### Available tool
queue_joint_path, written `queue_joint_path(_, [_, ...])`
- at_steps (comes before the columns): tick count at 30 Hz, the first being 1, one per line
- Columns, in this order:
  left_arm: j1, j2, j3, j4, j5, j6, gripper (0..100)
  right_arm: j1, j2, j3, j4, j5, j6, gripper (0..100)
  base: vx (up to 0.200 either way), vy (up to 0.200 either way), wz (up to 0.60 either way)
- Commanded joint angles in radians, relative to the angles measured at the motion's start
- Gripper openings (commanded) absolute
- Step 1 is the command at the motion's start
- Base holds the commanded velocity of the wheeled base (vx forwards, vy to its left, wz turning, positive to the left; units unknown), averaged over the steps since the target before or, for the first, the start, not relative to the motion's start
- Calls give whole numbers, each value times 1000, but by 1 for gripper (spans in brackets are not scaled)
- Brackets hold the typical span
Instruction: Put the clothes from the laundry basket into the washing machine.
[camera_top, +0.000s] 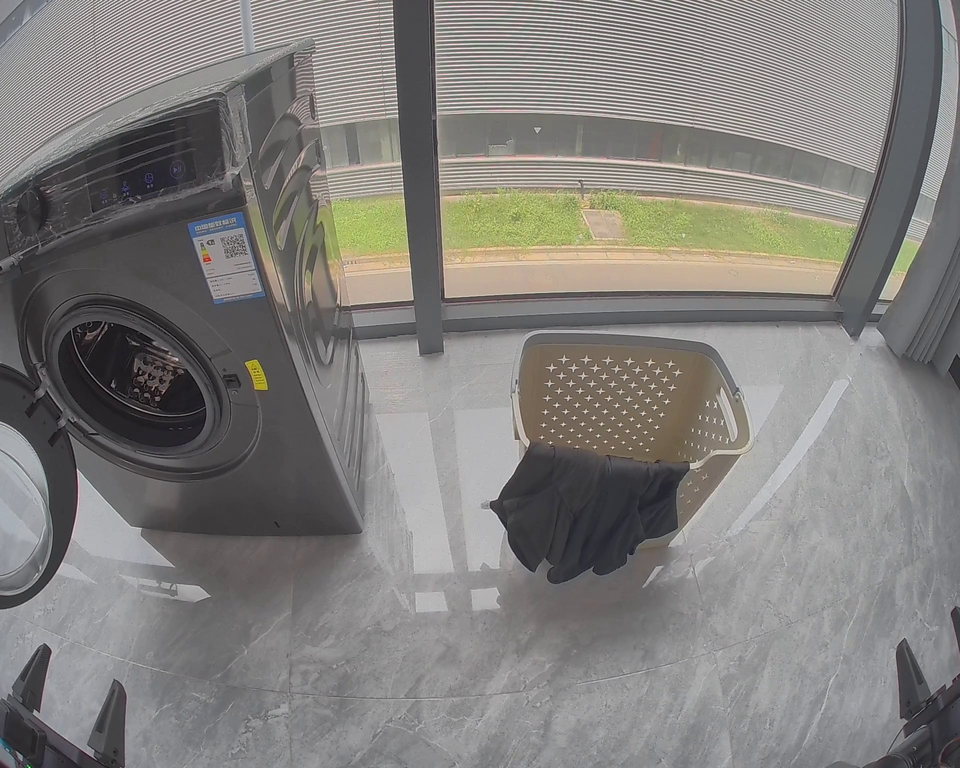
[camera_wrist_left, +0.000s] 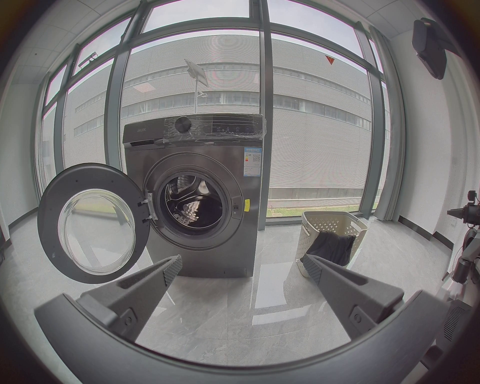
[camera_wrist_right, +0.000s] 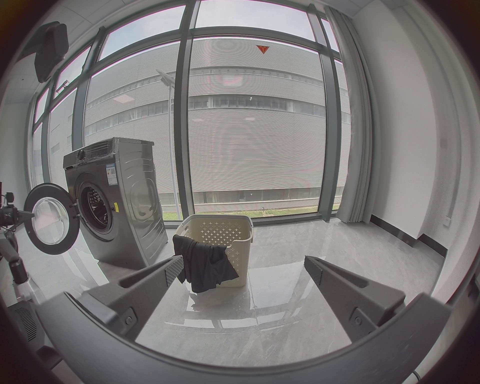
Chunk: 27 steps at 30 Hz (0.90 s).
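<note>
Left hand (camera_wrist_left: 241, 260), right hand (camera_wrist_right: 242, 260) spread empty; black garment (camera_top: 585, 510) draped over cream basket (camera_top: 612, 400) rim

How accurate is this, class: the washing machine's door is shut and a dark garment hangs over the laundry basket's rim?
The door is open, not shut; the head view shows it. The dark garment does hang over the laundry basket.

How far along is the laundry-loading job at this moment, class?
Done: the washing machine door stands open. In hand: nothing; the left gripper and right gripper are both open and empty. Left: the dark garment draped over the laundry basket rim must go into the drum.
</note>
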Motion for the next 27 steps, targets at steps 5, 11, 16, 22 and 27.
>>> queue_joint_path(5, [0,-16,18,0,1,0,100,0,-16,18,0,0,0,100,0,-160,0])
queue_joint_path(11, [0,-16,18,0,1,0,100,0,-16,18,0,0,0,100,0,-200,0])
queue_joint_path(16, [0,-16,18,0,1,7,100,0,-16,18,0,0,0,100,0,-200,0])
queue_joint_path(22, [0,-16,18,-2,-1,16,100,0,-16,18,0,-1,2,100,0,-100,0])
queue_joint_path(27, [0,-16,18,-2,-2,18,100,0,-16,18,0,-1,2,100,0,0,0])
